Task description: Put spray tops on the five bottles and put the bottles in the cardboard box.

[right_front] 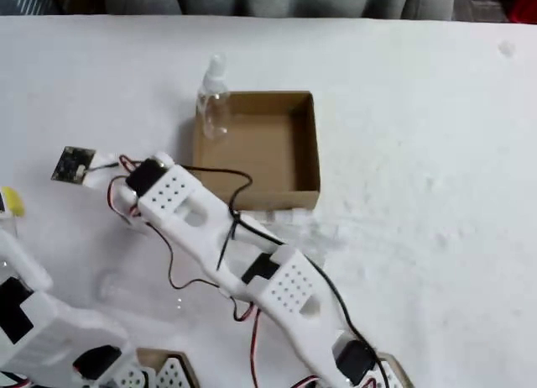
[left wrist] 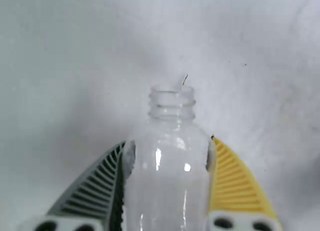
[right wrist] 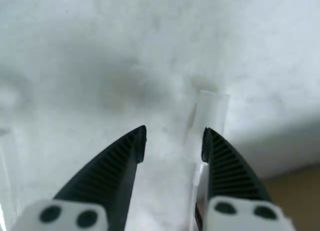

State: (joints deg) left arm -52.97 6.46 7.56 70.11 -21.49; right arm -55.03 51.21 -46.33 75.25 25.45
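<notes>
Covering the whole high view, the table (right_front: 436, 111) is carrying everything. Next biggest, the right arm (right_front: 210, 220) is stretching diagonally past the near left corner of the cardboard box (right_front: 316, 144), and the left arm (right_front: 42, 329) is sitting low at the near left edge. That box is sitting mid-table, open side up. One capped bottle (right_front: 213, 102) is standing upright at its far left corner, apparently just inside the wall. Over on the left, the left gripper (left wrist: 169, 143) is clamping an uncapped bottle (left wrist: 170, 191) at the shoulder, grey and yellow fingers pressing either side, threaded neck bare. Meanwhile the right gripper (right wrist: 173, 132) is hanging over the table beside the box, jaws apart. A clear spray top (right wrist: 212, 108) is sitting against one finger's inner face, well clear of the other.
</notes>
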